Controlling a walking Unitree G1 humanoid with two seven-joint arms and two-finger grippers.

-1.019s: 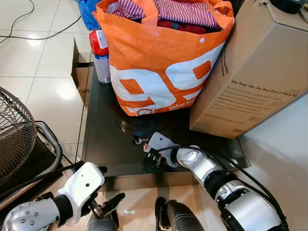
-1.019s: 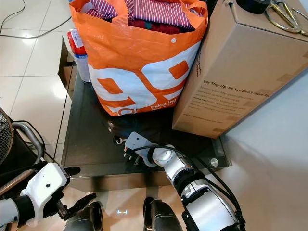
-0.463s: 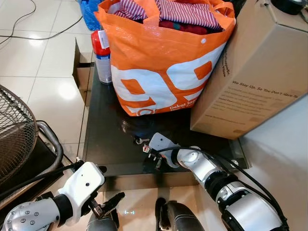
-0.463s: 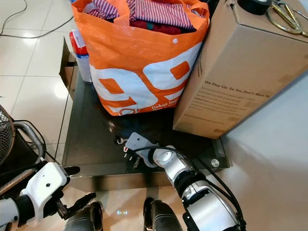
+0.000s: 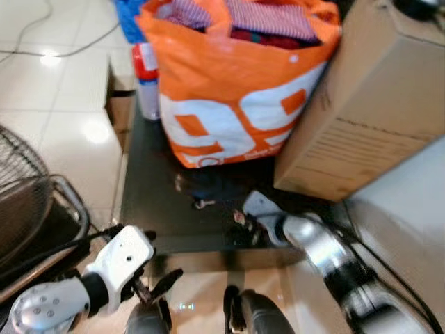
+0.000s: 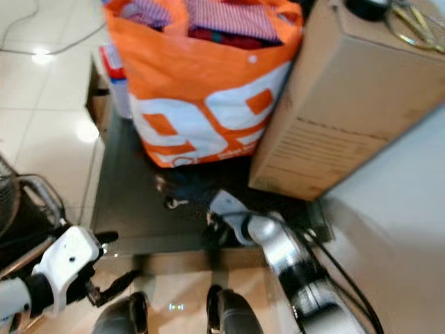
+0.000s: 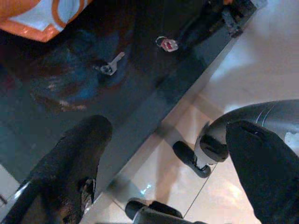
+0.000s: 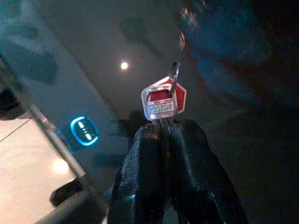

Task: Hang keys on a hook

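Note:
My right gripper (image 8: 163, 133) is shut on the blade of a red-headed key (image 8: 163, 100), just above the dark glass table (image 5: 149, 209) near its front edge. In the left eye view this gripper (image 5: 243, 226) is blurred, with the red key (image 5: 238, 218) at its tip. A silver key (image 5: 201, 204) lies flat on the glass to its left, apart from the gripper. The left wrist view shows the silver key (image 7: 108, 66) and the red key (image 7: 167, 44). My left gripper (image 5: 156, 289) hangs open in front of the table's front edge, holding nothing.
An orange shopping bag (image 5: 236, 83) full of clothes stands at the back of the table. A large cardboard box (image 5: 361, 111) stands to its right and a spray can (image 5: 146, 80) to its left. A fan grille (image 5: 21, 202) is at the left, my feet (image 5: 243, 316) below.
My right gripper has pulled right, along the table's front edge, taking the red key with it; the silver key stays on the glass. The picture is now blurred.

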